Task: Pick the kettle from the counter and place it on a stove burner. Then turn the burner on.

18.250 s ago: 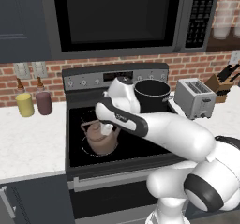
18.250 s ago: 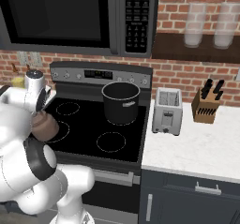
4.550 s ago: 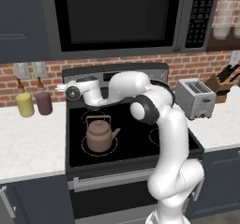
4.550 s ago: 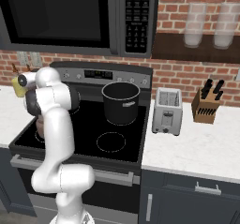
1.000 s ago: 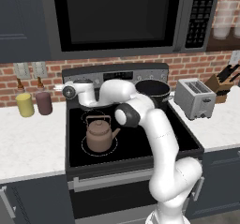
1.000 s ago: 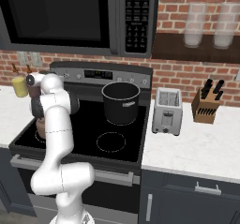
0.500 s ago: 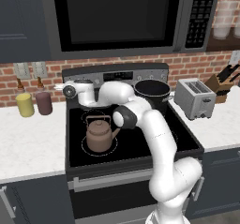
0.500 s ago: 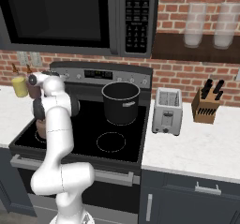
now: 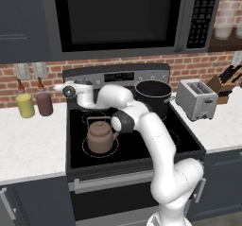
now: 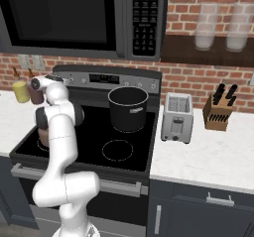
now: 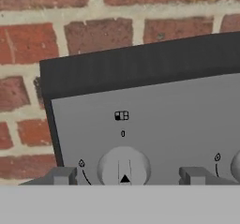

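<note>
Sitting on the large ring of the stove burner (image 9: 100,146) at the front left of the black cooktop (image 9: 179,142), the kettle (image 9: 99,135) stands upright and free of the arm, its wire handle arched over the lid. You can see the white arm reach across the cooktop to the left end of the stove's back control panel (image 9: 118,76), where the gripper (image 9: 61,88) points at the panel from just above the cooktop's rear left corner. From the hand camera you look straight at the grey panel, with a round knob (image 11: 123,168) between the two dark fingertips (image 11: 60,175); the jaws stand apart on either side of the knob, and I cannot quite tell whether they touch it, since the lower part of the knob is cut off. The knob's black pointer mark sits at its lower middle, and a small burner diagram is printed above it. A tall black pot (image 9: 153,93) stands on the rear right of the cooktop. On the white worktop (image 9: 28,142) to the left, a yellow jar (image 9: 25,105) and a dark red jar (image 9: 45,104) stand side by side at the back edge against the brick wall. On the worktop to the right of the stove you have a toaster (image 9: 196,99) and, further along, a knife block (image 10: 219,113).
</note>
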